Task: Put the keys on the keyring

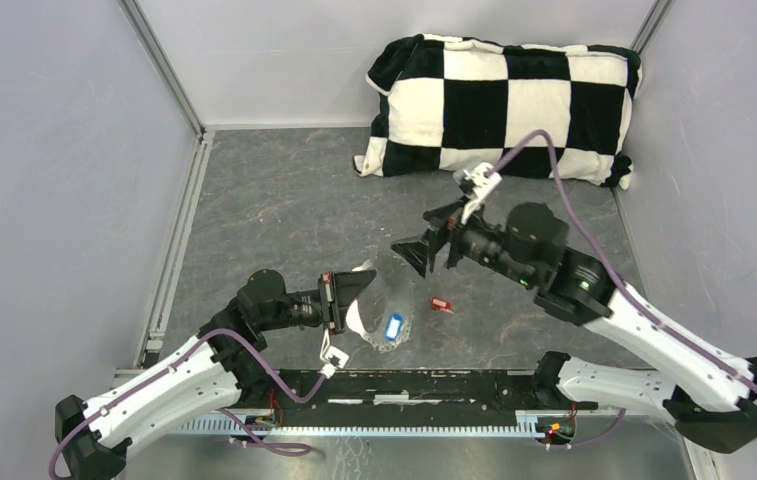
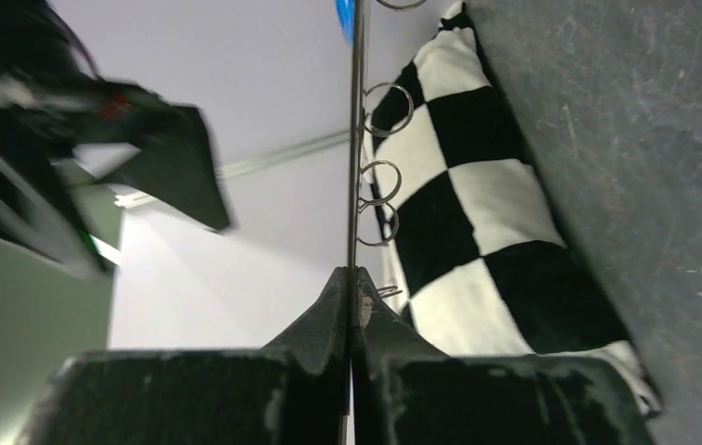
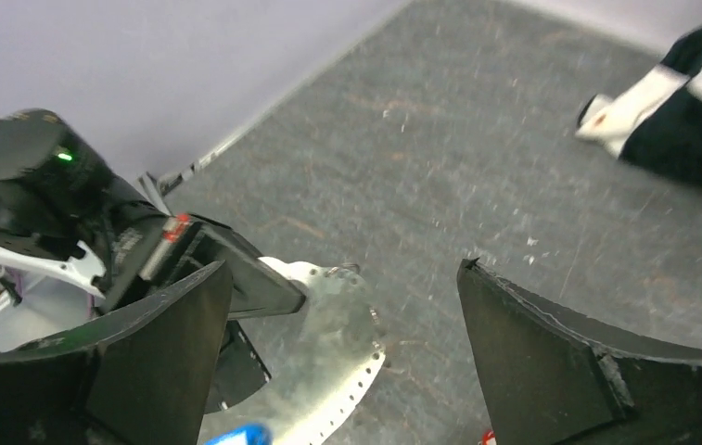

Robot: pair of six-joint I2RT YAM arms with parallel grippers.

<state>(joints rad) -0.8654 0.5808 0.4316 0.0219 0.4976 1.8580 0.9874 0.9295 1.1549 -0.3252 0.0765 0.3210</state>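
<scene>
Left pincer (image 1: 359, 285): closed on the keyring; in the left wrist view its two fingertips (image 2: 339, 301) press together on the thin band, seen edge-on.
Keyring (image 1: 374, 300): a floppy grey loop at the near middle of the surface (image 1: 284, 200). One end is pinched in the left pincer and the rest droops to the right of it. Small wire rings stand along its edge (image 2: 357, 139). From the right wrist it shows as a silvery sheet (image 3: 328, 343) with a beaded rim.
Blue key (image 1: 392, 326): at the near end of the loop, beyond the left pincer's tips. It seems to lie on the band, though I cannot tell whether it is threaded on.
Red key (image 1: 441, 304): on the bare surface just right of the keyring, apart from it and from both pincers.
Right pincer (image 1: 426, 235): wide open and holding nothing, its fingers (image 3: 551, 362) spread. It sits beyond the keyring and is turned toward it.
Pillow (image 1: 504, 105): black-and-white checked, against the far wall, well apart from the keys.
</scene>
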